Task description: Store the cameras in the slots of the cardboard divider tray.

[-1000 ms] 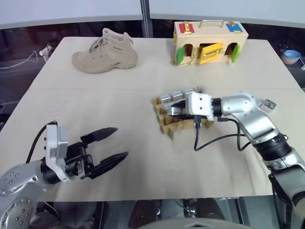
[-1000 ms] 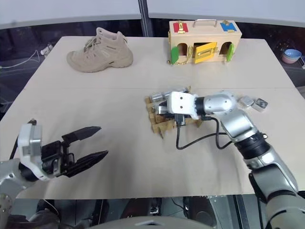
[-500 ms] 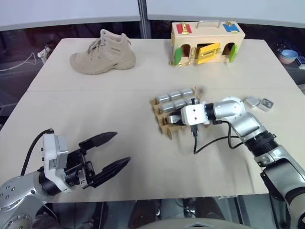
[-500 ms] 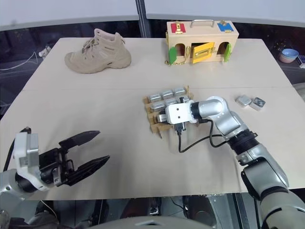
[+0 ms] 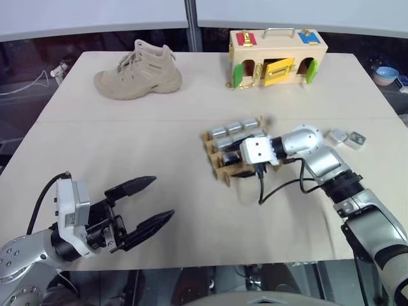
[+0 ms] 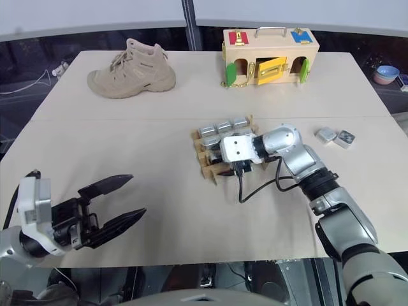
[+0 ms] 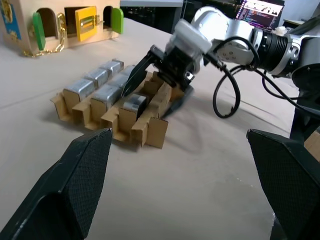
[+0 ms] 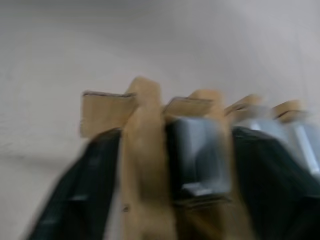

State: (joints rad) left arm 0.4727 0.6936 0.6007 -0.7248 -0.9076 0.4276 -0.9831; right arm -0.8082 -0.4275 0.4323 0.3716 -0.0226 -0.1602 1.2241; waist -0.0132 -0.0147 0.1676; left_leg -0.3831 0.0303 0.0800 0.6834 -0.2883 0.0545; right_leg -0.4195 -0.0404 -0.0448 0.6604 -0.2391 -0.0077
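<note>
Beige board covers the table I am working over, and near its middle sits the cardboard divider tray, with the rest of the job readable from its slots. I count three cameras lined up in the far row, more filling the middle row, and one camera dropped into a slot of the near row. My right tool is down at that slot with its black fingers spread to either side of the camera, so I judge the piece released, not gripped. Two loose cameras lie on the table well to the right of the tray, so I reckon the task is well past half done with those two left. My left tool hangs wide and empty near the front left corner. A tan boot and a wooden latch box stand at the far edge, untouched.
</note>
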